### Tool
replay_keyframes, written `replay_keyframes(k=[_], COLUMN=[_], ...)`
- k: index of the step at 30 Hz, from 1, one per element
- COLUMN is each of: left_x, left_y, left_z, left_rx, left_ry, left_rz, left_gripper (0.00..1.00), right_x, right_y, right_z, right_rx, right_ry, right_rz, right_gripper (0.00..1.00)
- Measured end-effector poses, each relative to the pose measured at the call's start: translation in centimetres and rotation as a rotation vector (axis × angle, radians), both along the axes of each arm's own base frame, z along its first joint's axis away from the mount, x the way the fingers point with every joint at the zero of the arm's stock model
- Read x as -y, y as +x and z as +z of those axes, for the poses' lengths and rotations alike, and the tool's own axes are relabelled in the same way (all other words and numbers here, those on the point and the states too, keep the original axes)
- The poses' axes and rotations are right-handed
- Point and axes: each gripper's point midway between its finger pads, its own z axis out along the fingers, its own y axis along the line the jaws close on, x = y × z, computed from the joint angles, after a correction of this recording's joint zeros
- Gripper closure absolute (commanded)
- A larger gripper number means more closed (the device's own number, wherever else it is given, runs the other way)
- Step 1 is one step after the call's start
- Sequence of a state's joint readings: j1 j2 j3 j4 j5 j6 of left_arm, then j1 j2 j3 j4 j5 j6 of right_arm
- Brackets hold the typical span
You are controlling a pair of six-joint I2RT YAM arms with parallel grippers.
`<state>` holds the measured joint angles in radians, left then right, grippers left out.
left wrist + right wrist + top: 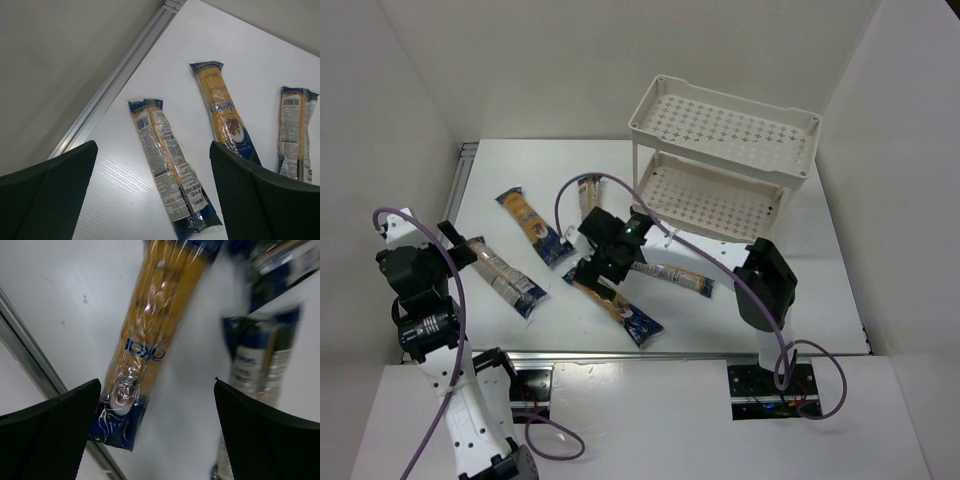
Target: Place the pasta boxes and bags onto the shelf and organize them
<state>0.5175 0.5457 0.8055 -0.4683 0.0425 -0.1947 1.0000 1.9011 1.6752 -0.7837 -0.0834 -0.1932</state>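
- right gripper is spread wide on my feed, holding nothing and touching nothing. it hangs over the front packet, which runs lengthwise through the gap between the jaws.
- and the other one?
- left gripper is just as wide and grips nothing. below it i see the near-left packet, printed label up, flat on the table.
- what else is around?
- the far-left packet lies just beyond that one, nearly parallel. a back packet sits behind the right wrist, its near end hidden. the fifth packet lies beneath the right forearm. on the wrist view it is a blur beside the front packet, near but apart. all five lie on the table, apart from the rack.
- where's the rack?
- far right corner, upright, two tiers, long side facing the arms. the right forearm reaches across in front of its left end.
- edges?
- the front packet's dark blue end lies against or just short of the front rail; i cannot tell which. the side rail runs left of the near-left packet, with bare table between. white walls close in left, back and right. open tabletop shows in front of the rack, right of the fifth packet.
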Motion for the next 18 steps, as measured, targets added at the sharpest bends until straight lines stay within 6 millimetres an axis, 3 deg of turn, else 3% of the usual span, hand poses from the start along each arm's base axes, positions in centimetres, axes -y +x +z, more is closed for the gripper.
replay_keyframes(k=[3, 8, 14, 18], left_x=[-0.4, -0.4, -0.7, -0.8], left_y=[0.0, 0.1, 0.0, 0.1], left_z=[-0.9, -2.3, -2.5, -2.6], left_rx=[0.0, 0.002, 0.006, 0.004], left_ry=[-0.03, -0.082, -0.099, -0.103], left_rz=[0.024, 0.032, 0.045, 0.045], left_gripper=[0.0, 0.0, 0.0, 0.0], right_x=[1.7, 0.8, 1.9, 1.2], right_y=[-2.1, -2.1, -3.5, -3.0], right_z=[-4.5, -5.8, -9.6, -11.5], right_rx=[-0.078, -0.051, -0.072, -0.067], right_ry=[-0.104, -0.083, -0.125, -0.121], right_rz=[-0.006, -0.024, -0.072, -0.128], right_gripper=[0.01, 0.01, 0.01, 0.01])
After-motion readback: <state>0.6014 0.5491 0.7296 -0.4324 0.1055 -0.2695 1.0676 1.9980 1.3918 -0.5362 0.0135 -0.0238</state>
